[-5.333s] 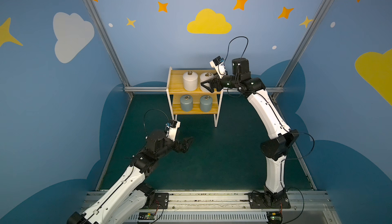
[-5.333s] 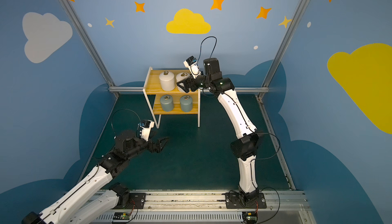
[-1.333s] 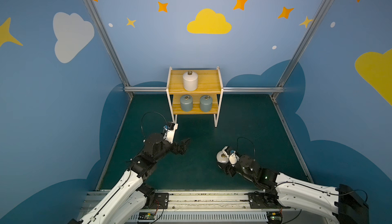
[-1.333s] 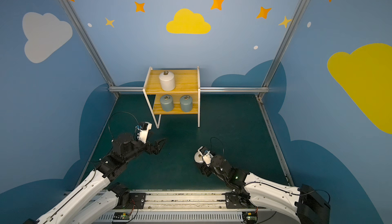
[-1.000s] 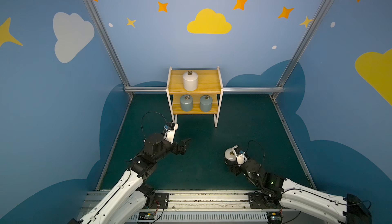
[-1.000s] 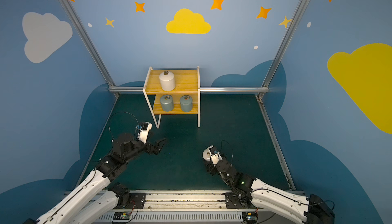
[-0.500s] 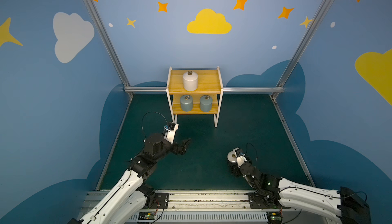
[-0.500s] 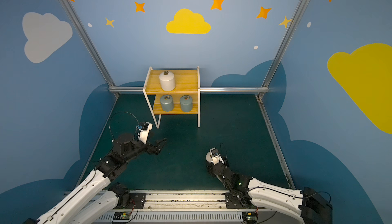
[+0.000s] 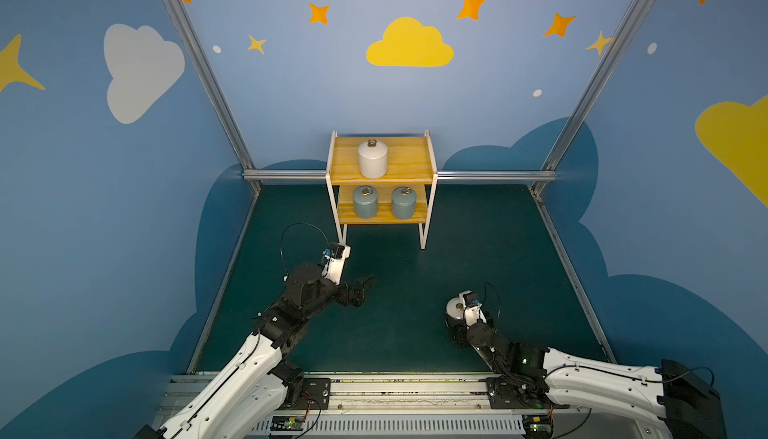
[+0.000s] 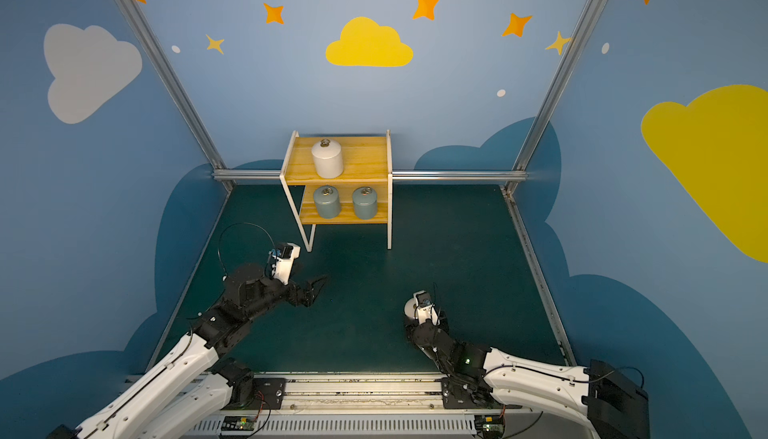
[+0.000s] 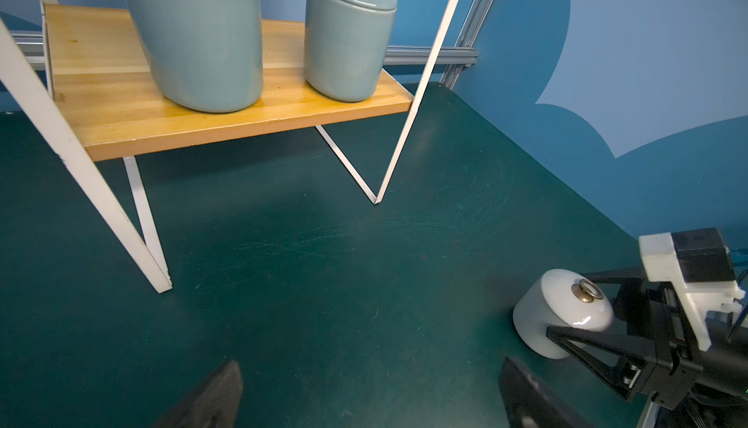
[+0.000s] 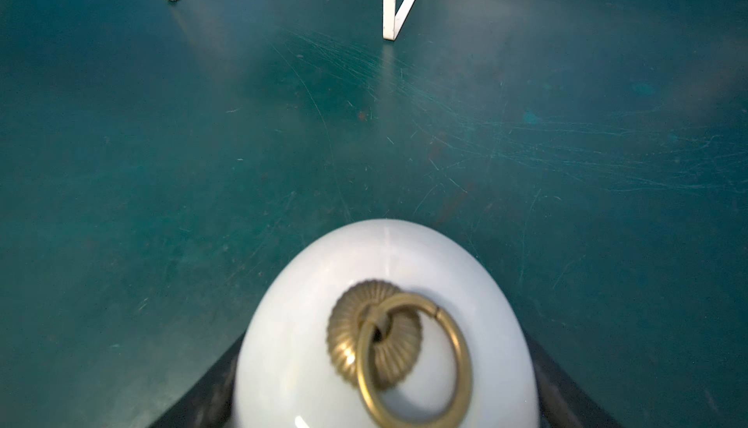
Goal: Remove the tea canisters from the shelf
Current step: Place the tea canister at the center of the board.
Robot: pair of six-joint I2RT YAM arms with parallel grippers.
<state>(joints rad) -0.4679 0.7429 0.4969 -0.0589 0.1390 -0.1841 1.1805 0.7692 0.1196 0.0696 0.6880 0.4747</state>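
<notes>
white canister [image 11: 555, 316] in right claw [image 11: 568, 303], off shelf [image 9: 409, 157]

Grey-blue canisters [image 11: 202, 37] on shelf [image 11: 121, 122]; white canister [image 11: 558, 316] apart

I'm looking at a dark green counter [image 9: 478, 258], finely scratched in both wrist views. The blue walls [image 9: 311, 96] carry a yellow cloud [image 9: 409, 44], a white cloud [image 9: 141, 71] and orange stars [image 9: 319, 13]. Aluminium posts [image 9: 199, 63] mark the back corners, and a metal rail [image 9: 407, 391] runs along the near edge.
</notes>
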